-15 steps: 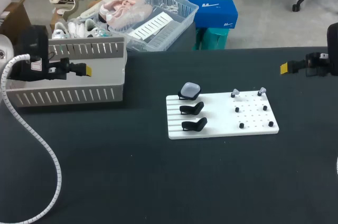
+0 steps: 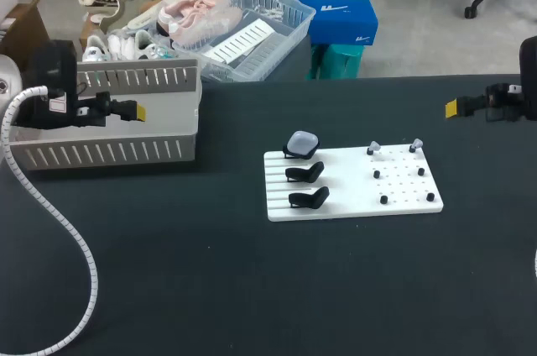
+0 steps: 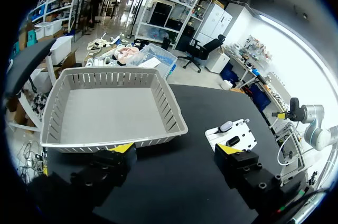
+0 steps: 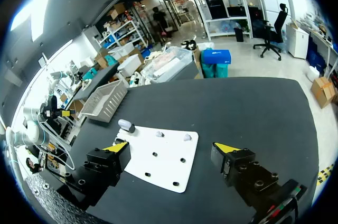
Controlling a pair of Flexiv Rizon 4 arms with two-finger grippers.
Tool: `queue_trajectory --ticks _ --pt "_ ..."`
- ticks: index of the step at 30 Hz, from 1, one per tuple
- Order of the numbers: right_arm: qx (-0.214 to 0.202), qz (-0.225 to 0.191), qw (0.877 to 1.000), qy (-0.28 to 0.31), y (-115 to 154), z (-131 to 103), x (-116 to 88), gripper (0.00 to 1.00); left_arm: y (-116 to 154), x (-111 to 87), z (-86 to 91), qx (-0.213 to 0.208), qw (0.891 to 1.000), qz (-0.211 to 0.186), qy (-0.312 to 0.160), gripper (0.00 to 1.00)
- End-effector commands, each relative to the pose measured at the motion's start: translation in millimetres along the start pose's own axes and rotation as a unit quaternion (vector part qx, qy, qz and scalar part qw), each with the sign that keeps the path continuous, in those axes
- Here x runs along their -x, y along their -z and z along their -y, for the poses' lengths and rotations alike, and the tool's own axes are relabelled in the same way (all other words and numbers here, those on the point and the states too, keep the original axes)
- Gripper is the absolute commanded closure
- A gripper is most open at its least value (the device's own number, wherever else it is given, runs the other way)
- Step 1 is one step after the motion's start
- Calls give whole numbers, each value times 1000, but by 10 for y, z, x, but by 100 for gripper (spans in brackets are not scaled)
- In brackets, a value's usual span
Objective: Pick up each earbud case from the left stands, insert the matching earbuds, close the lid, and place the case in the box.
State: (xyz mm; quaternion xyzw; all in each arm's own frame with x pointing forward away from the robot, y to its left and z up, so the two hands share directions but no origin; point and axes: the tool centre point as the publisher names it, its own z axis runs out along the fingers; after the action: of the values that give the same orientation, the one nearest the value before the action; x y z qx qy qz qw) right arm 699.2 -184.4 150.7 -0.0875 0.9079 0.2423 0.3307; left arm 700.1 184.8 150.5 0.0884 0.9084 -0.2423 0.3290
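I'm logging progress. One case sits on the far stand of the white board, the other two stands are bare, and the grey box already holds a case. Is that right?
Not quite: the left wrist view shows the grey box empty. The rest stands: one case sits on the far stand of the white board, and the other two stands are bare.
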Motion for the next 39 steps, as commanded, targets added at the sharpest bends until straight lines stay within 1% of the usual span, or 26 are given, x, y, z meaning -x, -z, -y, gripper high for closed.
queue_trajectory --ticks 1,4,7,9,11,12,13,14,15,16,17,18,19,20,21,22,25,26,27,28,29,30,32,35,38,39 --pt "0 0 1000 0 -2 4 0 0 -20 21 25 -2 1000 2 -22 0" --pt "0 0 1000 0 -2 4 0 0 -41 59 128 -26 996 8 -81 0" --pt "0 0 1000 0 -2 4 0 0 -47 81 249 -56 987 15 -150 0" --pt "0 0 1000 0 -2 4 0 0 -41 85 326 -85 975 21 -203 0" --pt "0 0 1000 0 -2 4 0 0 -40 67 405 -118 961 36 -248 0" --pt "0 0 1000 0 -2 4 0 0 -63 65 427 -129 953 40 -270 0" --pt "0 0 1000 0 -2 4 0 0 -103 59 454 -132 945 49 -295 0" --pt "0 0 1000 0 -2 4 0 0 -134 50 481 -142 938 59 -312 0" --pt "0 0 1000 0 -2 4 0 0 -161 43 511 -161 931 59 -323 0" --pt "0 0 1000 0 -2 4 0 0 -181 30 542 -169 923 70 -338 0" --pt "0 0 1000 0 -2 4 0 0 -203 12 578 -179 911 131 -347 0" --pt "0 0 1000 0 -2 4 0 0 -227 -8 601 -196 903 139 -355 0" --pt "0 0 1000 0 -2 4 0 0 -264 -16 634 -195 904 113 -364 0" --pt "0 0 1000 0 -2 4 0 0 -320 -23 672 -193 897 133 -376 0" --pt "0 0 1000 0 -2 4 0 0 -366 -41 703 -195 891 134 -388 0" --pt "0 0 1000 0 -2 4 0 0 -408 -52 723 -212 885 118 -399 0" --pt "0 0 1000 0 -2 4 0 0 -556 -82 796 -242 866 109 -423 0" --pt "0 0 1000 0 -2 4 0 0 -605 -94 805 -264 853 105 -437 0" --pt "0 0 1000 0 -2 4 0 0 -647 -90 826 -281 851 97 -433 0" --pt "0 0 1000 0 -2 4 0 0 -688 -83 849 -290 846 95 -438 0" --pt "0 0 1000 0 -2 4 0 0 -723 -90 873 -306 835 93 -447 0" --pt "0 0 1000 0 -2 4 0 0 -759 -85 899 -314 832 92 -448 0" --pt "0 0 1000 0 -2 4 0 0 -814 -58 975 -318 831 92 -448 0" --pt "0 0 1000 0 -2 4 0 0 -876 -41 1078 -331 821 94 -456 0" --pt "0 0 1000 0 -2 4 0 0 -969 -52 1172 -323 814 98 -472 0" --pt "0 0 1000 0 -2 4 0 0 -1019 -52 1199 -318 816 98 -472 0"
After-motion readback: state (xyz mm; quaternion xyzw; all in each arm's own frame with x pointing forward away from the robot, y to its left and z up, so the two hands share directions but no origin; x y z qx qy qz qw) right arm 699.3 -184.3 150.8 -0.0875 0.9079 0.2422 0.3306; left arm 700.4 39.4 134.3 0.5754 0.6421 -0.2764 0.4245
